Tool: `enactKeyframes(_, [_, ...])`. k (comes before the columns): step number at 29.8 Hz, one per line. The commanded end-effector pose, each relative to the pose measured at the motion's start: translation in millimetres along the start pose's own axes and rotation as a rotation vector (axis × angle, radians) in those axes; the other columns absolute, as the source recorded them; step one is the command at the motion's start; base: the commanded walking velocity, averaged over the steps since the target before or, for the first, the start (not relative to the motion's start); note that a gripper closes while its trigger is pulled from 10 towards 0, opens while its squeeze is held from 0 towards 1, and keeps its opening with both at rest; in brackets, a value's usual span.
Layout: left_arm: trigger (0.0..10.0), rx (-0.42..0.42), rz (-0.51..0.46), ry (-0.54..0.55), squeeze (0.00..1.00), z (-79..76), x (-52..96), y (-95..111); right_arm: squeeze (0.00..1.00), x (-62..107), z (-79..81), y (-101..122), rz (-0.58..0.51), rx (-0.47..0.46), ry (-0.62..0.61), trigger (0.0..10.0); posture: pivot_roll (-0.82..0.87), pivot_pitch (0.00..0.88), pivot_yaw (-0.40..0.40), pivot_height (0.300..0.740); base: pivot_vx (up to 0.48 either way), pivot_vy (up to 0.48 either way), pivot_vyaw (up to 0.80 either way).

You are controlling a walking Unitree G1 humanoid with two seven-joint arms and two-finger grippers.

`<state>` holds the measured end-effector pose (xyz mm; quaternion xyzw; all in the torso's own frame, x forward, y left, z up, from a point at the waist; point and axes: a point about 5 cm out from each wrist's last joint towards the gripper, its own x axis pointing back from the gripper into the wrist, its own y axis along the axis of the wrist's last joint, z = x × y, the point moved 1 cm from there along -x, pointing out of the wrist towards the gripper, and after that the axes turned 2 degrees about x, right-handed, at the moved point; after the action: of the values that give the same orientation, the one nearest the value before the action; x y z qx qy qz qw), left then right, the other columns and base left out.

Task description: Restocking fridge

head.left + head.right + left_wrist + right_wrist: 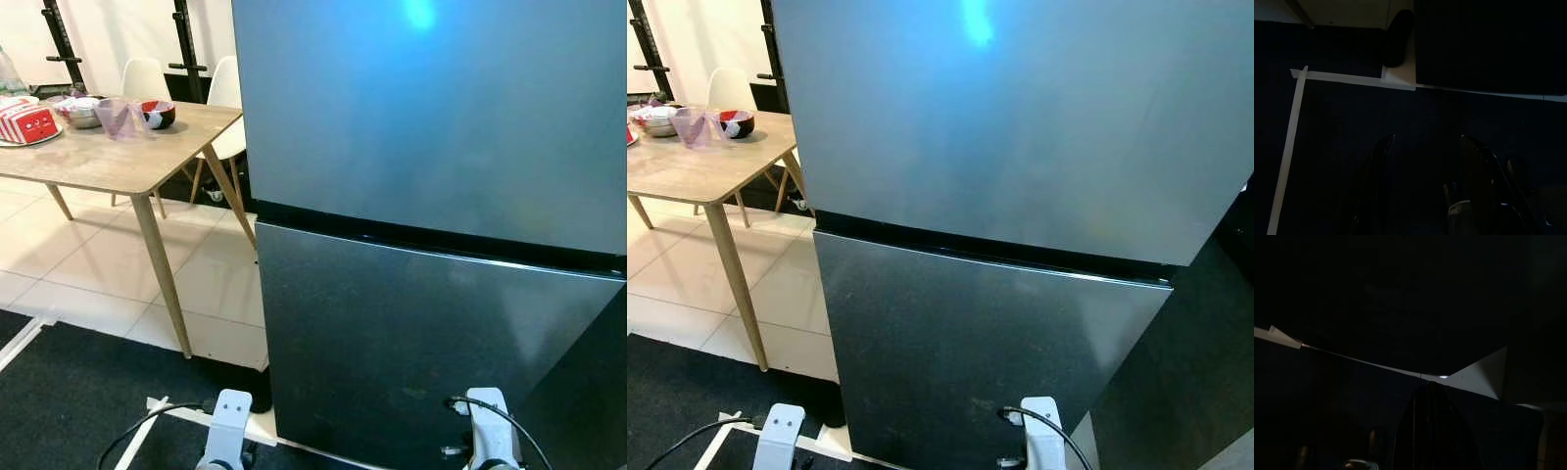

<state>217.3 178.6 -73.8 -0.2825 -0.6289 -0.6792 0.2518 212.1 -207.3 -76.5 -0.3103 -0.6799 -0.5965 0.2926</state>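
The fridge (pixel 431 196) stands directly ahead, both doors closed. The left gripper (pixel 1435 186) hangs low over dark floor, fingers apart, empty. The right gripper (pixel 1432 431) hangs idle; its opening cannot be told. Stock waits on the table (pixel 108 162).

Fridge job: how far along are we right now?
Nothing looks done yet. The fridge stands directly ahead with both doors shut. Nothing is in hand: the left gripper hangs open over the dark mat, and the right arm hangs idle. Left to do: open a door and fetch stock; the red box and bowls sit on the table.
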Motion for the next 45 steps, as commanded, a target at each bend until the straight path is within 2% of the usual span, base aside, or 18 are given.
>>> enactKeyframes(1, [10.0,-0.011,0.004,-0.015,0.00,-6.5,0.1,-2,0.00,0.5,-0.4,-1,-0.003,0.013,0.004,10.0,0.00,0.000,-0.051,0.740,0.000,0.000,0.00])
enactKeyframes(9, [10.0,-0.024,0.016,-0.021,0.00,-7.5,2.4,-9,0.00,1.4,8.5,-5,-0.020,0.030,0.011,10.0,0.01,0.000,-0.046,0.740,0.000,0.000,0.00])
enactKeyframes(14, [10.0,-0.027,0.026,-0.029,0.00,-10.1,4.1,-15,0.00,1.9,9.8,-7,-0.017,-0.007,0.006,10.0,0.02,0.000,-0.042,0.740,0.000,0.000,0.00])
enactKeyframes(23, [10.0,-0.032,0.037,-0.030,0.00,-11.1,5.1,-18,0.00,3.5,17.0,-17,0.010,0.028,0.029,10.0,0.02,0.000,-0.044,0.740,0.000,0.000,0.00])
enactKeyframes(45, [10.0,-0.053,0.059,-0.036,0.00,-12.4,7.8,-26,0.00,4.6,17.2,-22,0.026,0.019,0.023,10.0,0.02,0.000,-0.042,0.740,0.000,0.000,0.00])
